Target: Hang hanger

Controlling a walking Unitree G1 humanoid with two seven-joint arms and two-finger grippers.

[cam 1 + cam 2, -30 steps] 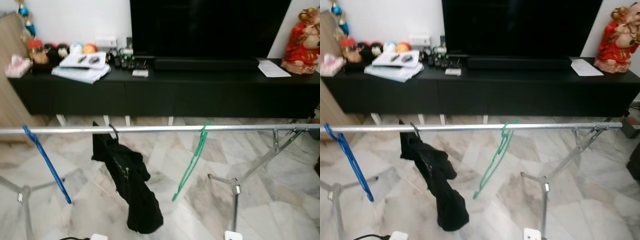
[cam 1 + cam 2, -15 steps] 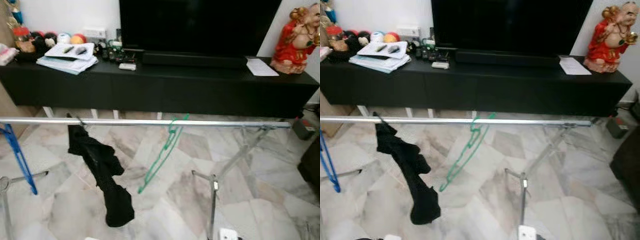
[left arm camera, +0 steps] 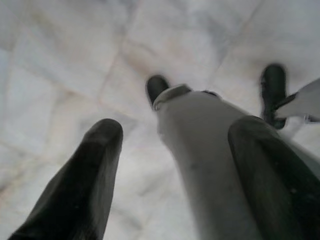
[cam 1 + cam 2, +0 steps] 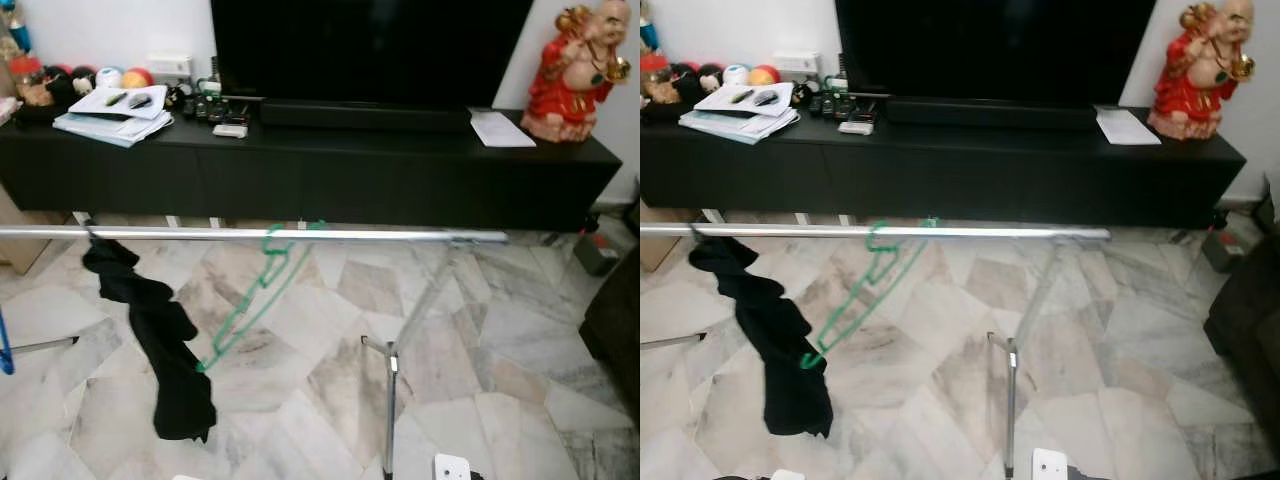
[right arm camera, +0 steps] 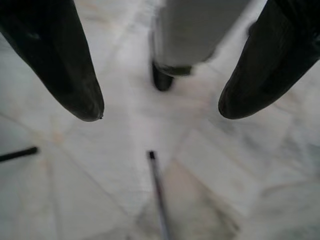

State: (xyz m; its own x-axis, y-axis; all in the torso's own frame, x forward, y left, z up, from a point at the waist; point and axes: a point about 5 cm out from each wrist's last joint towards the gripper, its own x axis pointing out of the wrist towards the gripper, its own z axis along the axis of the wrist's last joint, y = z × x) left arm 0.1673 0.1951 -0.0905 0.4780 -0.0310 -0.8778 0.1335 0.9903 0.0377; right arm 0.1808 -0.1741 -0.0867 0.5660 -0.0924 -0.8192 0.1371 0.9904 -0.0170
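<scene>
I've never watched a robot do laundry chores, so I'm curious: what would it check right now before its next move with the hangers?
1. Rail level with free space beside the green hanger: ok.
2. Green hanger hooked on the rail: ok, though it hangs tilted.
3. Black garment on the rail, apart from the green hanger: ok.
4. Left gripper open and empty, above the floor: ok.
5. Right gripper open and empty: ok.
6. A hanger in hand to hang: not ok.
</scene>
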